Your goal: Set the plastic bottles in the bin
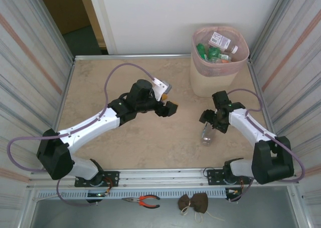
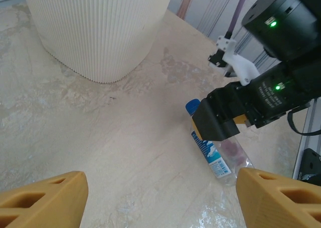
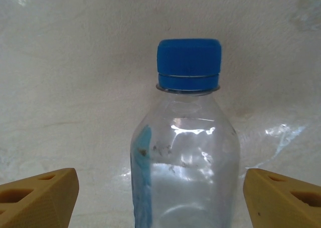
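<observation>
Table top (image 1: 150, 138): beige, marbled stone pattern, matt, edged with thin metal strips.
Back wall (image 1: 190, 12): plain white, smooth.
Left side wall (image 1: 30, 52): ribbed pale grey panelling with a faint reddish stripe running lengthwise.
Right side wall (image 1: 301, 52): same ribbed panelling and stripe.
Opening at far left corner: brown wooden panel (image 1: 60, 2) above a dark greenish floor (image 1: 83, 40).
Near edge: aluminium rail (image 1: 165, 174), with a slotted grey cable duct (image 1: 160, 192) below it.
Lower shelf (image 1: 100, 215): grey, slightly glossy. On it lie red-handled pliers (image 1: 142, 201) and, just beside them, two small brown pouches (image 1: 194, 202) with pale strings.
Light: even, diffuse, soft shadows.
</observation>
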You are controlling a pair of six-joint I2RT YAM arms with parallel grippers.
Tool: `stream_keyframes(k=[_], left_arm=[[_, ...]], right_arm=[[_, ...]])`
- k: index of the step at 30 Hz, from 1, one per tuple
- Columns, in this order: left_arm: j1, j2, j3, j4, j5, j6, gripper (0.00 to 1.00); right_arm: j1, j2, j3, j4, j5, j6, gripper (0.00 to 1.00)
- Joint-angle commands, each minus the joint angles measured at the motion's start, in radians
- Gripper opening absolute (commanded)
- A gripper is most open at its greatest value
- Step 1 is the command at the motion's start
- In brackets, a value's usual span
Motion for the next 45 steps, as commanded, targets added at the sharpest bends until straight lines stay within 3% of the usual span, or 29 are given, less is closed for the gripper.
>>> stream_keyframes(k=[1, 8, 15, 31, 38, 45], left_arm=[[0.01, -0.037, -0.014, -0.003, 0.007, -0.003, 0.78], [0.014, -0.039, -0.009, -0.013, 0.007, 0.005, 0.78], [0.019, -0.048, -0.016, -0.012, 0.003, 0.005, 0.78], [0.019, -0.045, -0.007, -0.007, 0.011, 0.005, 0.78], [0.02, -0.048, -0.002, -0.008, 0.014, 0.005, 0.78], [0.02, -0.06, -0.01, -0.005, 0.012, 0.005, 0.78]], right_arm=[[0.027, 0.045, -0.014, 0.05, 0.039, 0.034, 0.82], [0.054, 0.14, -0.015, 0.074, 0.072, 0.042, 0.75], [0.064, 0.133, -0.017, 0.066, 0.089, 0.045, 0.66], [0.067, -0.067, 0.051, -0.065, 0.183, 0.016, 0.57], [0.058, -0.185, 0.169, -0.153, 0.251, -0.039, 0.56], [0.012, -0.247, 0.345, -0.188, 0.238, -0.126, 0.56]])
